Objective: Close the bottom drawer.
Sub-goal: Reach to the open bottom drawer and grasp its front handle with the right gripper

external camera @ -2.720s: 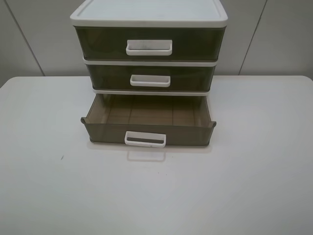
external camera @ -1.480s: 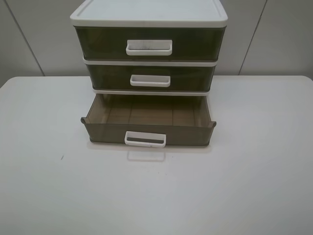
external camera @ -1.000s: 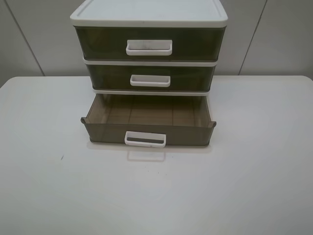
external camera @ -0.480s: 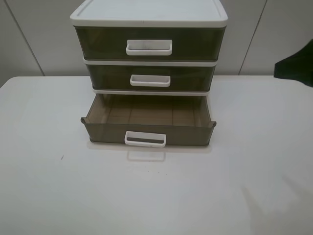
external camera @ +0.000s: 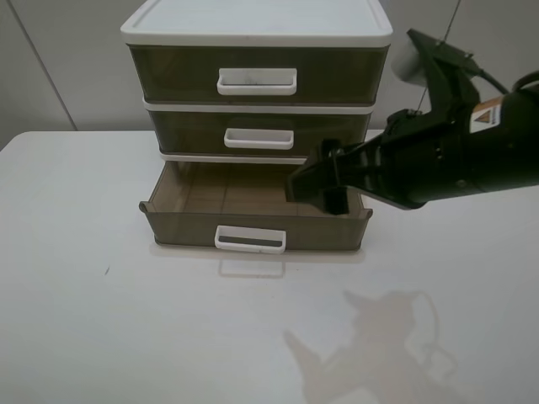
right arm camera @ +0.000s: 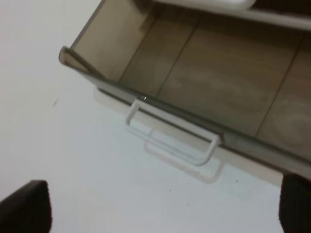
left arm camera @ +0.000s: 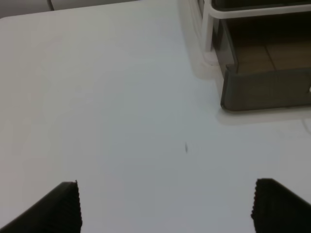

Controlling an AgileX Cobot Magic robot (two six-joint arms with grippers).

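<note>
The bottom drawer (external camera: 253, 225) is smoky olive-brown with a white loop handle (external camera: 250, 240). It stands pulled out from the white-framed three-drawer unit (external camera: 257, 25) and holds nothing. My right gripper (external camera: 321, 192) hovers above the drawer's right half, open and empty. In the right wrist view the drawer (right arm camera: 209, 73) and its handle (right arm camera: 170, 138) lie below the open right gripper (right arm camera: 160, 208). My left gripper (left arm camera: 167, 208) is open and empty over the bare table, to the left of the drawer's front corner (left arm camera: 265, 90). It does not show in the exterior view.
The middle drawer (external camera: 259, 135) and the taller top drawer (external camera: 257, 77) are shut. The unit stands at the back of a white table (external camera: 84, 295), against a grey wall. My right arm (external camera: 455, 160) reaches in from the right.
My right arm has come in from the right edge and now hangs over the open drawer's right side. The drawer has not moved.
</note>
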